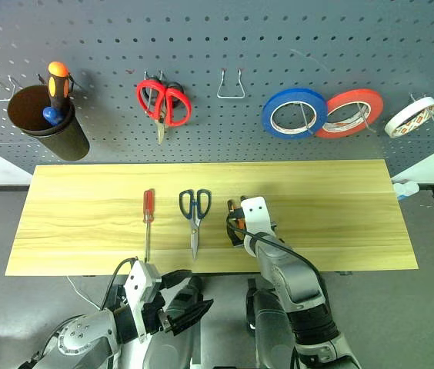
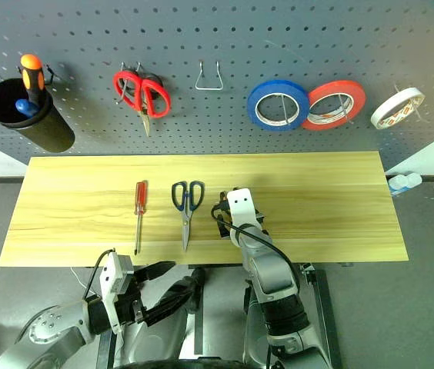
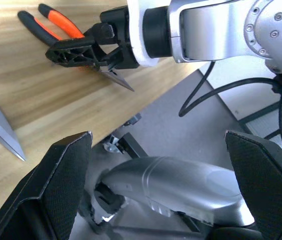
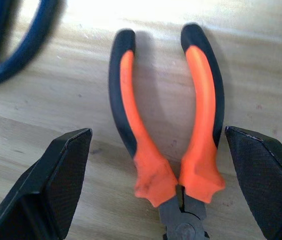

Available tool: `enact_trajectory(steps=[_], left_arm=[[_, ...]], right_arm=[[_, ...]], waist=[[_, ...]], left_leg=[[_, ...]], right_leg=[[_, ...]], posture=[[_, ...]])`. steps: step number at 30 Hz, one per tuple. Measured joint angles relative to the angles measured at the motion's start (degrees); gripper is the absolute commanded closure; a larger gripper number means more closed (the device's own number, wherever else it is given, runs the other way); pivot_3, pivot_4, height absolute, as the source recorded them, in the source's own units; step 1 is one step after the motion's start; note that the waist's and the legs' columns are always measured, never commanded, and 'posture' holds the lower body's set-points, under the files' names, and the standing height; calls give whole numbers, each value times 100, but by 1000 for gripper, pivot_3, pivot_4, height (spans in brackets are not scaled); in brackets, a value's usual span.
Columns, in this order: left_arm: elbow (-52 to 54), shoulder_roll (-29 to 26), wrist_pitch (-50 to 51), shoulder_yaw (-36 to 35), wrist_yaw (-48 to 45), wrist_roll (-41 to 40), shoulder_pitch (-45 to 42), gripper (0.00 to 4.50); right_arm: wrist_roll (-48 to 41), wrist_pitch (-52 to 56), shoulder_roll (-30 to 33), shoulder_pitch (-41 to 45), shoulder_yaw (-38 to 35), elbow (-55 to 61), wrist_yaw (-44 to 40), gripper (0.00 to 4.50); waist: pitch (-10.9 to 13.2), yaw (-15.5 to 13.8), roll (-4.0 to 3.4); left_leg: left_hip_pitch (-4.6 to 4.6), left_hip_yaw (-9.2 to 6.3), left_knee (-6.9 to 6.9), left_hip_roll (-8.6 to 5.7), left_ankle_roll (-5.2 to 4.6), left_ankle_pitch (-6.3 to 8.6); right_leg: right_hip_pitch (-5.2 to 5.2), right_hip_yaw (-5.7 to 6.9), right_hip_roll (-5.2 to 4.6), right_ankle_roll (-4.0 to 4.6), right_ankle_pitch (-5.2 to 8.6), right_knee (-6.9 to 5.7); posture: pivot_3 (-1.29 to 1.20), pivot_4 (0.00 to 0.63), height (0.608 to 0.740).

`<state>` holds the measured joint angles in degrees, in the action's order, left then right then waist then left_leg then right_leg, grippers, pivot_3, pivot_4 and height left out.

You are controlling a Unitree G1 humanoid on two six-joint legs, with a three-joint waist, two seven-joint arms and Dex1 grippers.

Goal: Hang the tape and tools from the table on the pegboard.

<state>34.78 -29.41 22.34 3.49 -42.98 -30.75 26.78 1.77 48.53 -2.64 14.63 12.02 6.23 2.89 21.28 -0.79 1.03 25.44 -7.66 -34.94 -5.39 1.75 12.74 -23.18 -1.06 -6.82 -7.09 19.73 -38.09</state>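
On the table lie a red-handled screwdriver, dark-handled scissors and orange-and-black pliers. My right gripper hovers open just over the pliers, their two handles lying between its fingers and pointing away toward the pegboard; I cannot tell whether it touches them. My left gripper is open and empty, held off the table's near edge, and it looks across at the right gripper and the pliers. The whitish tape hangs on a hook at the pegboard's far right.
On the pegboard hang a black cup with an orange-and-black screwdriver, red scissors, a bare wire hook, a blue tape roll and a red tape roll. Bare tabletop stretches to the right of the pliers.
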Motion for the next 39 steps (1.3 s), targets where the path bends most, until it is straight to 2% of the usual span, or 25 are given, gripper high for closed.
enact_trajectory(steps=[12, 18, 20, 29, 39], left_arm=[[131, 2, 2, -2, 156, -31, 69, 81], [131, 2, 2, 0, 194, -54, 66, 81], [131, 2, 1, 0, 197, -66, 64, 81], [132, 2, 0, -1, 216, -76, 64, 81], [-87, 12, -13, 5, 190, -75, -326, 81]], right_arm=[[30, 114, 139, -16, -12, 159, -136, 32], [46, 125, 178, -55, -50, 213, -155, 1867], [46, 127, 183, -54, -58, 215, -162, 2353], [47, 113, 177, -27, -61, 214, -178, 2355], [22, -81, 233, 157, -131, -5, -369, 2355]], waist=[[72, -4, 8], [94, 0, 13], [94, 0, 14], [112, 1, 18], [111, -2, 18]], left_leg=[[0, 1, -1, 0, 0, 0], [0, 1, 0, 1, 0, 0], [0, 1, -1, 1, 0, 0], [0, 1, 0, 2, 0, 0], [0, 0, 0, 1, 8, -4]], right_leg=[[-5, 0, 0, 0, 0, 1], [-6, 0, 0, 0, 0, 1], [-7, 0, 0, 0, 0, 0], [-9, 0, 1, 0, 0, 1], [-9, 4, 2, -1, -1, 0]], posture=[[187, 459, 738], [191, 458, 738], [193, 458, 738], [196, 452, 738], [159, 397, 738]])
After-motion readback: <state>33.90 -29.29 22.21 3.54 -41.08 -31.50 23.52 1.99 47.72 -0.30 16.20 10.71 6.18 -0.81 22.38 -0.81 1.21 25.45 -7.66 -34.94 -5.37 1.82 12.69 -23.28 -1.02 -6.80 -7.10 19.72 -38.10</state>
